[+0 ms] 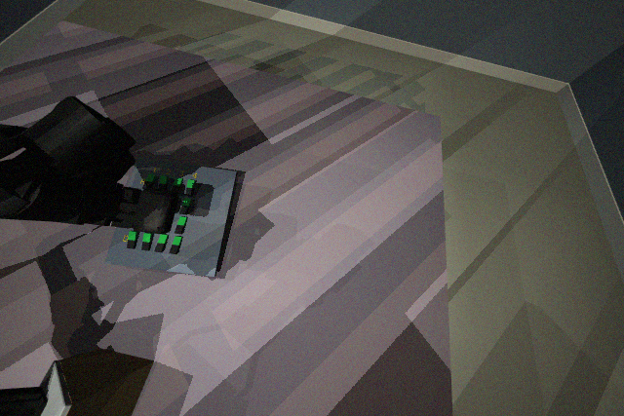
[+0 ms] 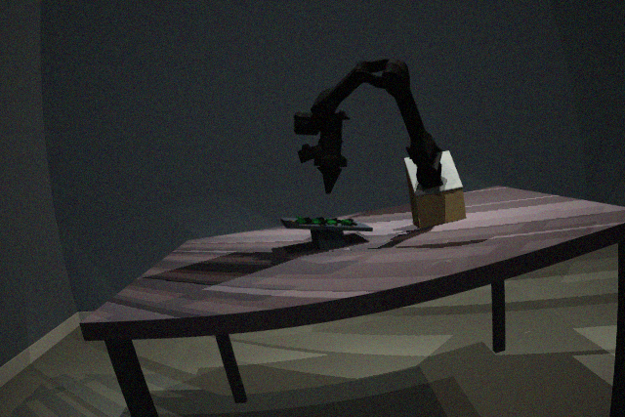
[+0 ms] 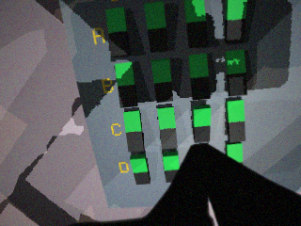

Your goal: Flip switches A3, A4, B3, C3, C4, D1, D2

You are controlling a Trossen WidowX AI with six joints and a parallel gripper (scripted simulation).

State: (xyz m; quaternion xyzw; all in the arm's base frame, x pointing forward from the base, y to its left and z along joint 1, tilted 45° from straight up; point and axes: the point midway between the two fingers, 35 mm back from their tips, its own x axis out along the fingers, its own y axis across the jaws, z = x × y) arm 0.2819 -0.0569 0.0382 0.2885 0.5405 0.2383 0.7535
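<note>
The exterior view alone shows the height of things: the hand (image 1: 151, 212) (image 2: 328, 191) (image 3: 198, 153) hangs tip down above the panel (image 1: 204, 256) (image 2: 359, 227) (image 3: 105, 151), with air between them. It is clenched, with nothing in its grip. The panel sits on a short stand (image 2: 326, 237) on the bench (image 1: 328, 250) (image 2: 252, 296), a support that the top view does not reveal. From the side the switches merge into a low strip of green and black.

From the top, the arm (image 1: 75, 149) (image 2: 348, 87) and hand cover the middle of the panel, but all of row D can be seen, D3 (image 1: 161, 242) included, along with column 4 from A4 (image 1: 190, 184) (image 3: 235, 21) down to D4 (image 1: 175, 244) (image 3: 234, 153). The wrist view gives the reverse: B3 (image 3: 198, 77) and C3 (image 3: 202, 123) are in sight there, while the hand hides D3 and the lower part of D4. It also shows the yellow row letters A to D plainly, but its upper edge cuts off the column numbers. Shadow darkens much of rows A and B. Which end of each switch is raised, I cannot tell.

The block (image 1: 100, 376) (image 2: 438, 208) under the arm is whole only in the exterior view.
</note>
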